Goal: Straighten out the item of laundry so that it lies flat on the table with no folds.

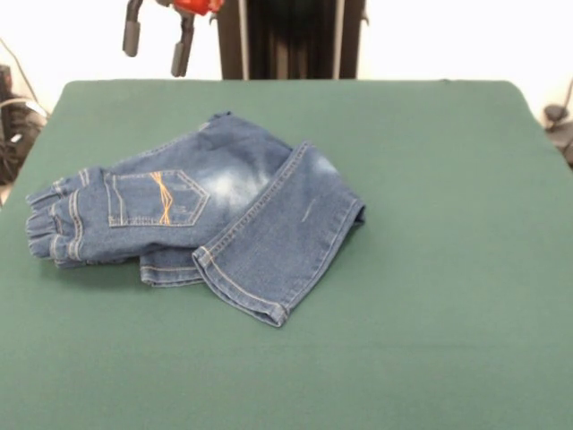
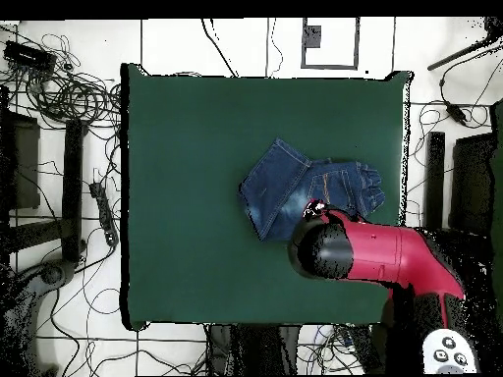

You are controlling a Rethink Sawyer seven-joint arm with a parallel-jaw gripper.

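Jeans (image 1: 215, 210) lie folded over themselves on the table (image 1: 430, 340), waistband toward nine o'clock in the front view. Up at eleven o'clock, the gripper (image 1: 158, 40) hangs clear, fingers (image 1: 182, 55) spread apart, holding nothing.

Jeans (image 2: 295, 187) folded on table (image 2: 187, 196), arm (image 2: 378, 253) overlapping edge.

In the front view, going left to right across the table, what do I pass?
Bare table → gathered waistband → back pocket with orange stitching → folded-over leg → bare table again. The gripper hangs above the jeans.
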